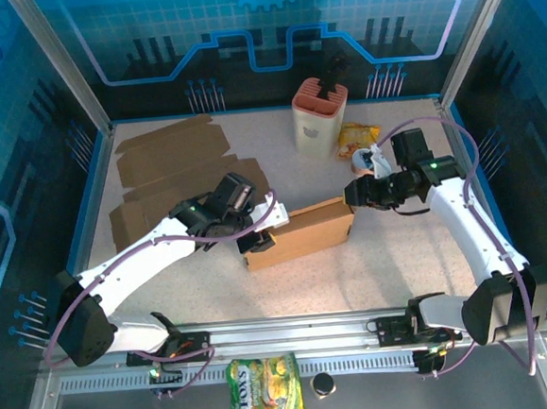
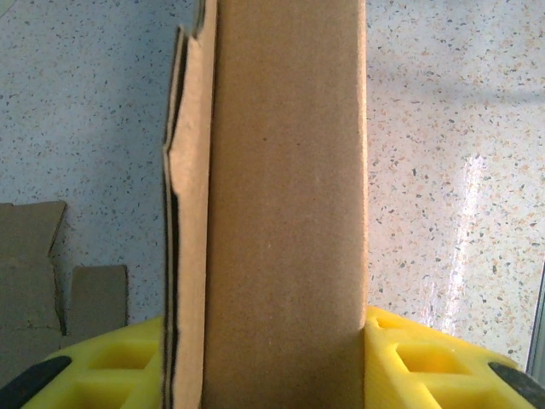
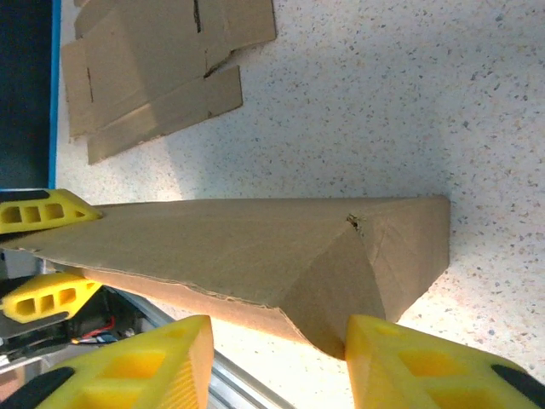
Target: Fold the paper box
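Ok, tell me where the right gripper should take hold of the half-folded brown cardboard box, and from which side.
Probably the angled end flap at the right end of the brown cardboard box, approached from the right. The left gripper clamps the opposite end, and that flap juts between the open fingers of the right gripper.

Middle of the tabletop blocked by the paper box, lying crosswise, with the left claw clamped on its left end and the right claw straddling its right end. Back left covered by flat cardboard sheets. Back centre crowded: tall holder, yellow snack bag beside it, small wrapped item just behind the right claw. Open passage along the bare near strip between box and rail, and between sheets and holder.
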You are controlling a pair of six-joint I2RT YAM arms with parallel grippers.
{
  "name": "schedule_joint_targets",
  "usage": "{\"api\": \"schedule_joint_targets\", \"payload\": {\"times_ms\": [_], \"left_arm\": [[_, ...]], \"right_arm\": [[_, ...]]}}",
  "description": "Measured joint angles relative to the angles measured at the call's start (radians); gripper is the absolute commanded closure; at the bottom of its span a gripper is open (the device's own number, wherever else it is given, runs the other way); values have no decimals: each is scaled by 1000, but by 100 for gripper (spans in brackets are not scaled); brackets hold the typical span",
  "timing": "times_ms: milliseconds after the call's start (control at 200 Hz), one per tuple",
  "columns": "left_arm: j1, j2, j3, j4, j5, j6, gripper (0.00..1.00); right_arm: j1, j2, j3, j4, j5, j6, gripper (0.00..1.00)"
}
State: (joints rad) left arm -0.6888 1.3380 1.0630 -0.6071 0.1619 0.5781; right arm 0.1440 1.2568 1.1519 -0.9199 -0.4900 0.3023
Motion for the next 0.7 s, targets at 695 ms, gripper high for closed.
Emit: {"api": "schedule_joint_targets", "payload": {"times_ms": [695], "left_arm": [[7,1,0,-1,0,0,57]], "right_arm": [[183,74,133,-88,384,-73,96]]}}
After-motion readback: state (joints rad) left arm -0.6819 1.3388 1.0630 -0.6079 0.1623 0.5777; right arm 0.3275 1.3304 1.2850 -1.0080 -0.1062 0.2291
